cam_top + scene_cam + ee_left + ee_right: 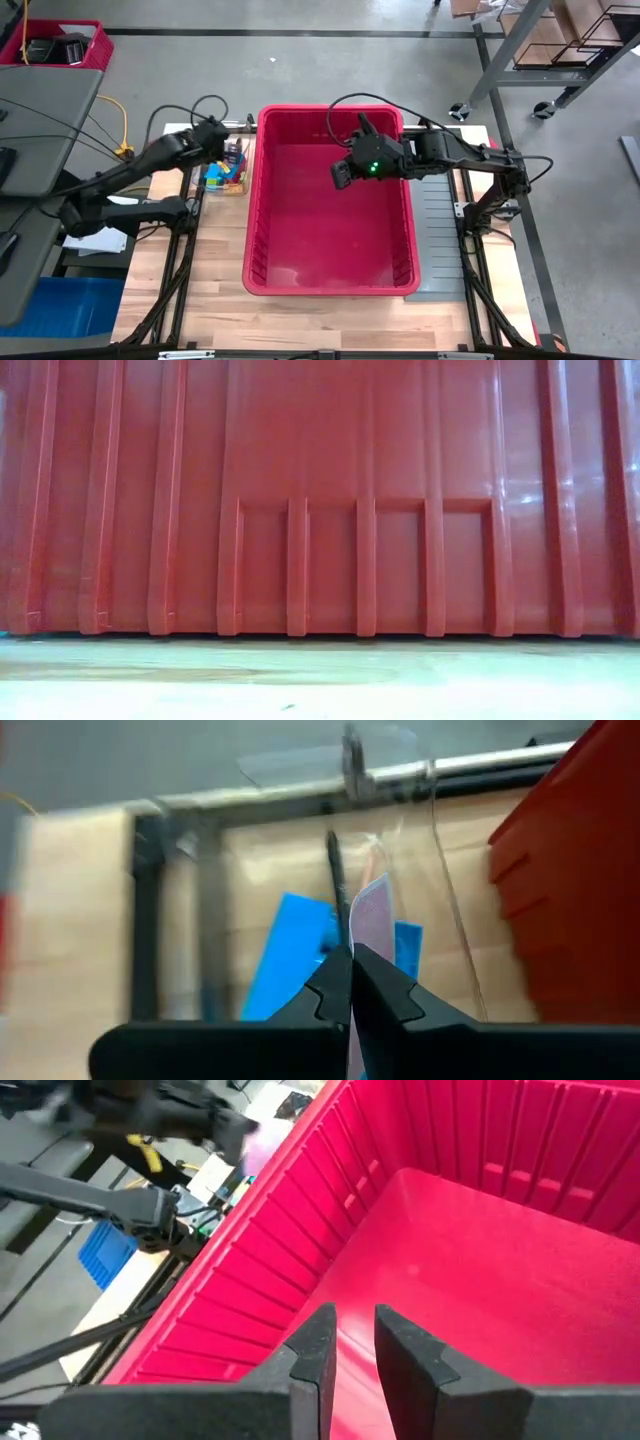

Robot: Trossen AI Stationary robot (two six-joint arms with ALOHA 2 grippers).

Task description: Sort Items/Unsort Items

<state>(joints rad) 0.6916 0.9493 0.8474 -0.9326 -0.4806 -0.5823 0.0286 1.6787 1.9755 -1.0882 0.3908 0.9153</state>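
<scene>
The left hand [232, 150] is clenched on a thin pale-pink piece [337, 890] above a clear container [228, 172] of blue, yellow and green items [222, 177], which sits on the desk [215, 280] just beside the red bin [330, 285]. The right hand [352, 1342] hangs over the bin's interior, fingers slightly parted and grasping nothing.

Overhead light: even, bright; soft shadows under the red bin [330, 200] rim.
Low view: bin wall fills frame, glare streaks at its right; table [320, 680] washed pale, soft.
Left wrist view: motion blur throughout, edges smeared.
Right wrist view: background blurred, bin sharp.
</scene>
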